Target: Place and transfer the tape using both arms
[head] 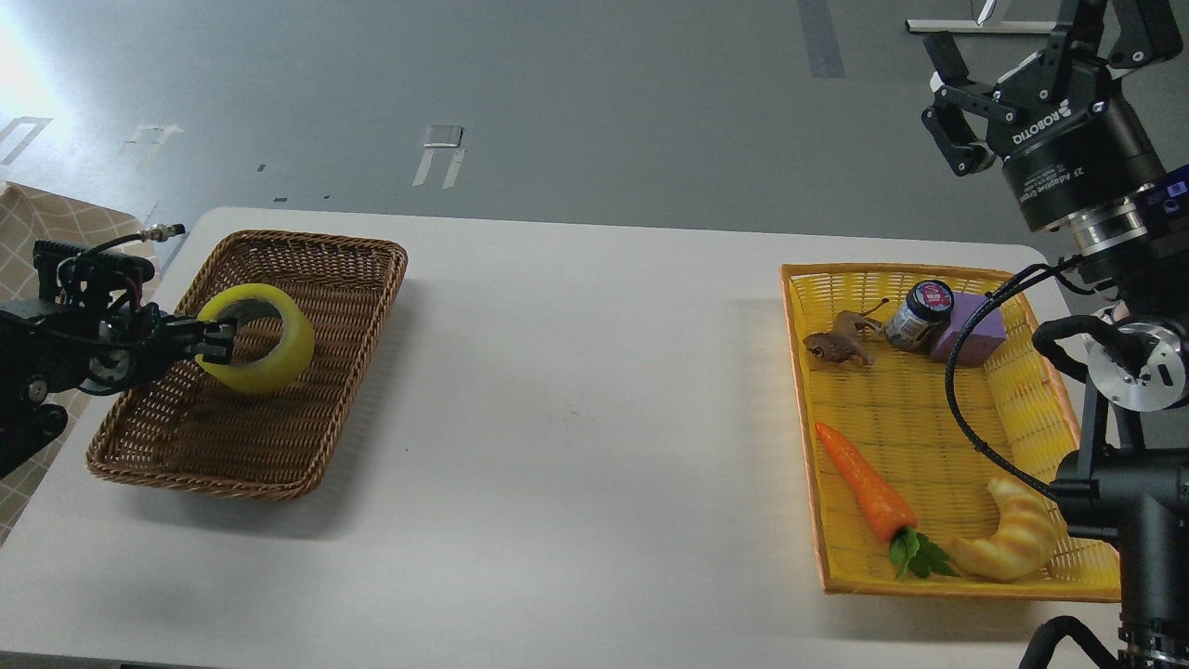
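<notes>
Over the white table (pixel 576 390), the left hand (pixel 218 339) pinches the tape's (pixel 265 348) rim; right hand (pixel 1022 70) spread.

At the left of the frame a brown basket (pixel 279 446) of woven wicker is seen, its surface ribbed and matt. The tape (pixel 263 338) above it looks like glossy, translucent yellow plastic film. A smooth, matt white table (pixel 576 409) is shown across the middle. At the right, a yellow tray (pixel 817 465) of woven plastic with a slight sheen is seen. In it, a ridged orange carrot (pixel 864 483) and a croissant (pixel 1012 544) appear moulded, probably in plastic. The right gripper (pixel 1031 70), upper right, is finished in matt black, with polished metal rings below its wrist.
</notes>
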Controlling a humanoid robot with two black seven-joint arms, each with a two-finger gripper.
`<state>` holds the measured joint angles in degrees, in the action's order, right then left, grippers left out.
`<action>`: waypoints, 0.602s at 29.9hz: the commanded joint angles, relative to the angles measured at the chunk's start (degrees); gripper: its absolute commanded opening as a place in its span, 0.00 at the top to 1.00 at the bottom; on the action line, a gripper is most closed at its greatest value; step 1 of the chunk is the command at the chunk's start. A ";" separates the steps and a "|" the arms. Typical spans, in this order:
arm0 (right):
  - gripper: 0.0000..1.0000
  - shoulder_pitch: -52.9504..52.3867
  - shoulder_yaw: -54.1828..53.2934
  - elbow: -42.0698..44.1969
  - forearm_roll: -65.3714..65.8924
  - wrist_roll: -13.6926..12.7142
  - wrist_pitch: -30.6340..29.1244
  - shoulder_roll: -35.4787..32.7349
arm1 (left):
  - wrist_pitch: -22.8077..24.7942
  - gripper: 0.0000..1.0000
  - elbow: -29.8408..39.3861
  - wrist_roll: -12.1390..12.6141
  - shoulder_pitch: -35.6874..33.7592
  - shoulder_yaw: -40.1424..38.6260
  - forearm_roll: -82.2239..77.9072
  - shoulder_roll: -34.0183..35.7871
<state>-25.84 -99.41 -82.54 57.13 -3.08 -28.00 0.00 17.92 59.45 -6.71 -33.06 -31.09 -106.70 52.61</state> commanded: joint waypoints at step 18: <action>0.00 0.62 0.01 0.01 0.00 0.18 0.00 0.00 | 0.01 0.10 -1.01 -3.75 -8.06 -1.17 29.74 -0.06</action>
<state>-25.22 -99.40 -82.61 57.13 -2.95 -28.00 0.00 17.89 58.26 -10.40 -38.38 -32.25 -88.02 52.64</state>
